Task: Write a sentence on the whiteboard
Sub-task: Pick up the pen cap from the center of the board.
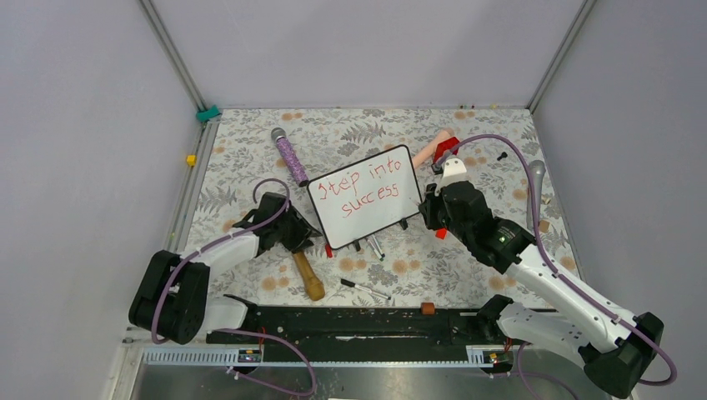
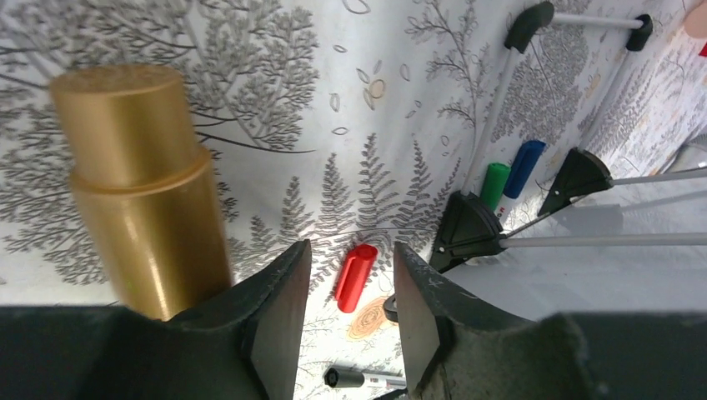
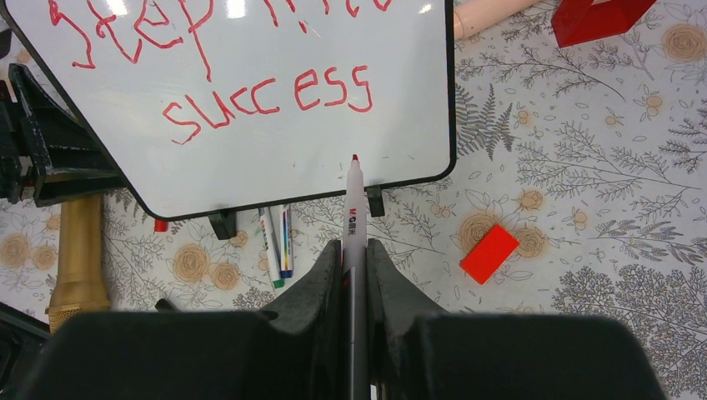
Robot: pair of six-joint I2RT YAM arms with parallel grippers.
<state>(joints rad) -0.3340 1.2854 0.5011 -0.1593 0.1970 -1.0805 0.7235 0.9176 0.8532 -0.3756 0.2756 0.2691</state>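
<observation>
Right claw [image 3: 354, 250]: closed tight on a marker [image 3: 354, 208], whose red tip points ahead of the fingers.
Whiteboard [image 3: 400, 125]: straight ahead of the right claw. The marker tip is at its near edge; whether they touch cannot be told.
Sentence [image 3: 265, 102]: red lettering beyond the tip, "step into" over "success".
Left claw [image 2: 348, 254]: jaws partly apart, holding nothing.
Red cap [image 2: 355, 275]: on the cloth, seen through the gap between the left fingers.
Gold handle [image 2: 142, 183]: just beside the left claw.

the whiteboard [image 1: 367, 227] lies tilted mid-table (black-framed), red sentence [image 1: 364, 192] "step into success" across two lines.
</observation>
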